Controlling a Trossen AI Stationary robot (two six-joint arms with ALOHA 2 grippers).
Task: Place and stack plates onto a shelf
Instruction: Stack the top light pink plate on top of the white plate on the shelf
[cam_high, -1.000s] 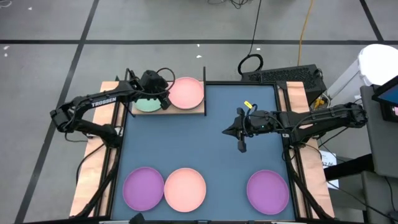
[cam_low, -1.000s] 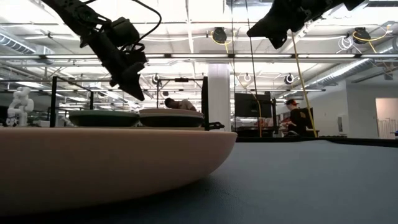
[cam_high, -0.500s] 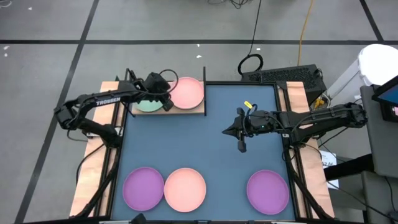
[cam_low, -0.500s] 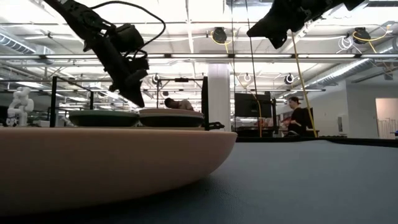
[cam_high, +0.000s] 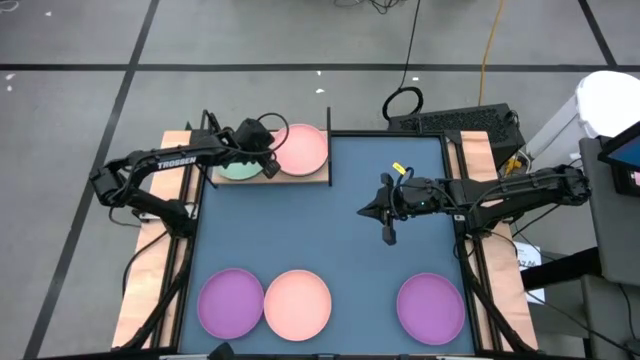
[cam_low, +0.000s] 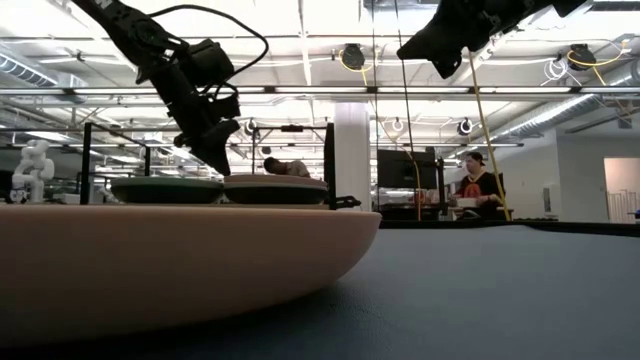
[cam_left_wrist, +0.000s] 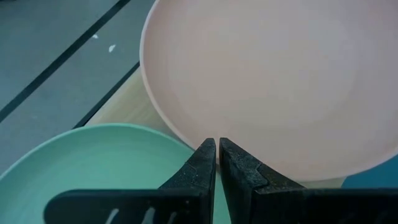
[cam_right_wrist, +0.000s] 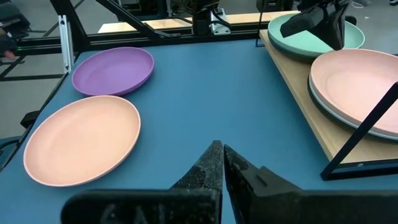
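Since the earlier frames, we see that the left gripper (cam_high: 268, 168) has shifted a little toward the pink plate on the shelf, while the right arm has not moved.

From above, the light wooden rectangular shelf (cam_high: 318, 179) stands at the far left corner of the blue-grey mat (cam_high: 340, 240). It carries a pale green round plastic plate (cam_high: 236, 169) and, beside it, a pink round plastic plate (cam_high: 300, 148). The left gripper hangs over the place where these two meet. The right gripper (cam_high: 389, 236) hovers over the middle of the mat. Near the front edge lie a purple plate (cam_high: 231, 302), a second pink plate (cam_high: 297, 304) just beside it, and another purple plate (cam_high: 431, 306) well apart.

At table height, the left gripper (cam_low: 217, 160) points down with its tips at the rims of the two shelf plates.

From the left wrist, the fingers (cam_left_wrist: 200, 169) are almost together and hold nothing.

From the right wrist, the fingers (cam_right_wrist: 209, 163) are closed and empty.
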